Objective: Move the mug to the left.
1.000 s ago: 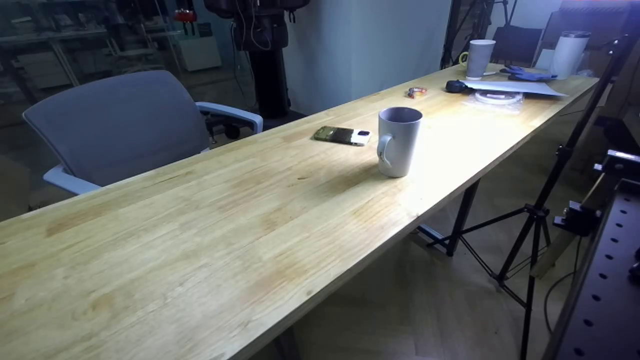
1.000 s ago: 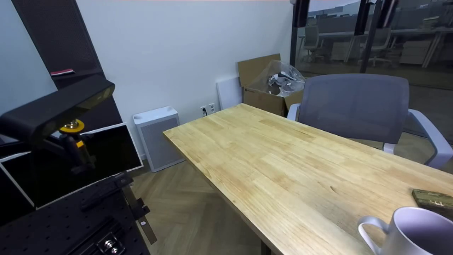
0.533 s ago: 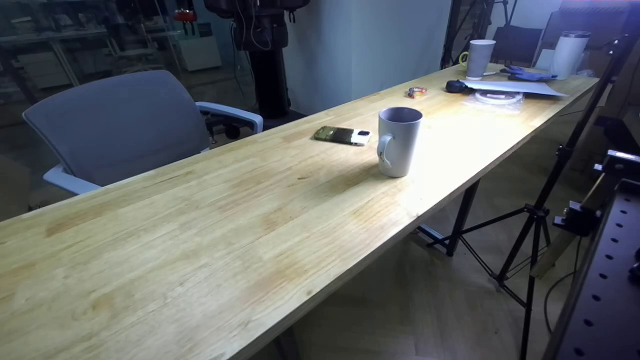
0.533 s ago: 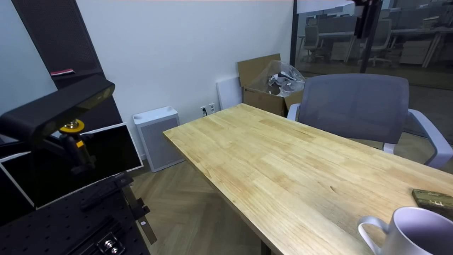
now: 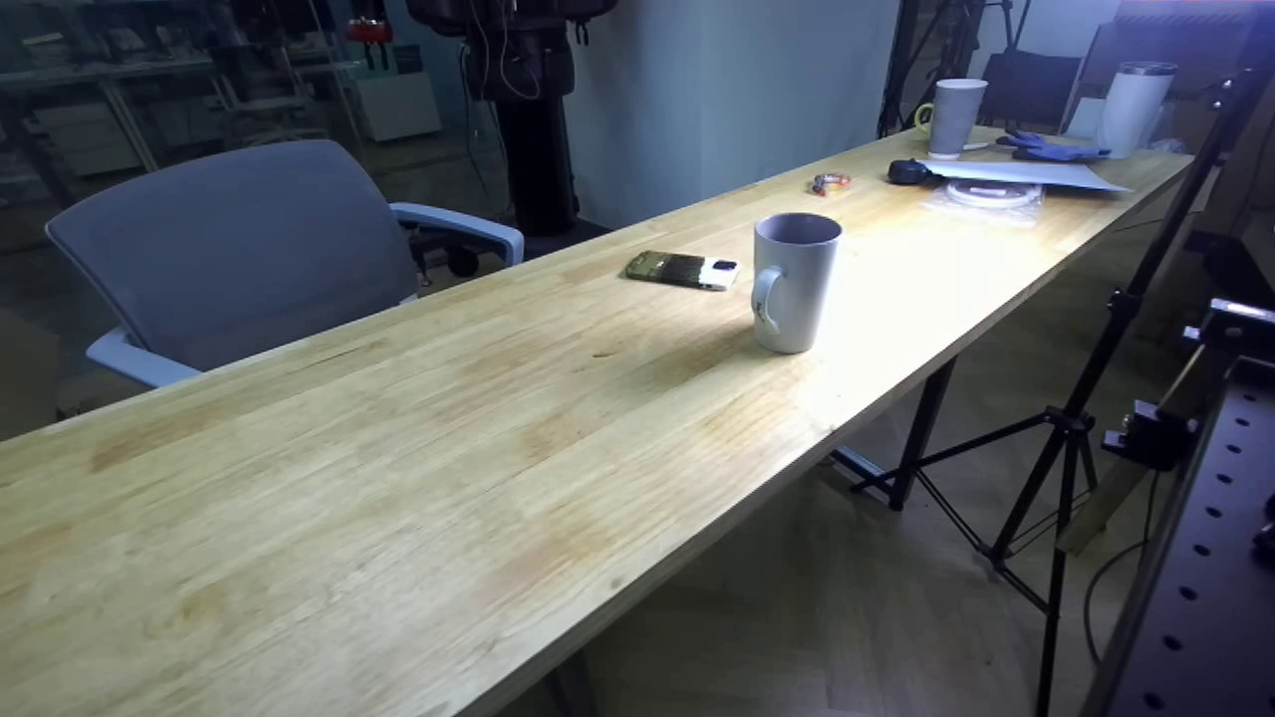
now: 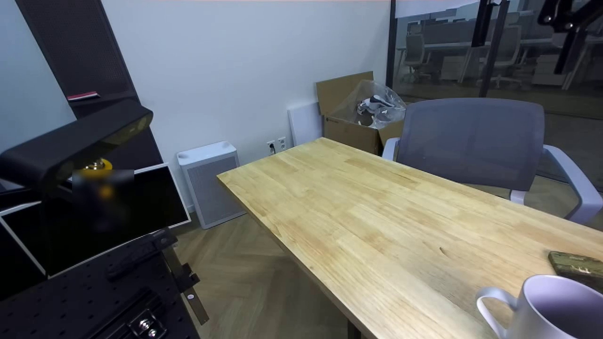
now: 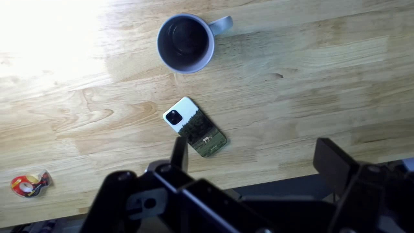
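The tall grey-white mug [image 5: 797, 294] stands upright on the wooden table [image 5: 448, 478], its handle towards the camera's left. In an exterior view the mug [image 6: 541, 315] is cut off at the lower right corner. In the wrist view I look down into the empty mug [image 7: 185, 43], its handle to the upper right. My gripper [image 7: 254, 141] is open with nothing between its fingers. It hangs above the table, apart from the mug, which lies up and to the left of the fingers in the wrist view. In an exterior view a dark finger and linkage [image 6: 570, 49] show at the upper right.
A phone [image 7: 197, 127] lies flat near the mug, partly behind my left finger. A red tape roll [image 7: 29, 185] lies near the table edge. A cup with yellow handle [image 5: 958, 118], papers [image 5: 1026, 174] and a tumbler [image 5: 1136, 110] stand far off. A chair [image 5: 239, 259] is beside the table.
In an exterior view, the gripper at the top edge has moved right and now shows a finger and linkage lower at the upper right. The mug and phone have not moved.
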Robot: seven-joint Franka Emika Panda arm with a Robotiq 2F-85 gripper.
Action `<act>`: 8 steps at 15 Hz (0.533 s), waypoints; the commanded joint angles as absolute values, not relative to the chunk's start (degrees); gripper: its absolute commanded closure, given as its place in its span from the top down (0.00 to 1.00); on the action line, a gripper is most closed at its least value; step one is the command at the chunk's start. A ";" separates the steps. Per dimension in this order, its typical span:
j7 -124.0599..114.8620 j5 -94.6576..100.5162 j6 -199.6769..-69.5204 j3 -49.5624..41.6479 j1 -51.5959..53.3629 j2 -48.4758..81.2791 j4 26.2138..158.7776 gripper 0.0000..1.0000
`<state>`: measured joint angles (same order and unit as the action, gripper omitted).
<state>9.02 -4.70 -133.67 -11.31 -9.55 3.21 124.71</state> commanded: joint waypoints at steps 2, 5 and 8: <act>-4.78 -2.88 -133.95 -11.79 -10.35 7.82 119.90 1.00; -13.36 -0.59 -133.74 -12.86 -10.32 9.54 118.40 1.00; -21.50 2.59 -133.72 -14.64 -10.43 11.38 116.64 1.00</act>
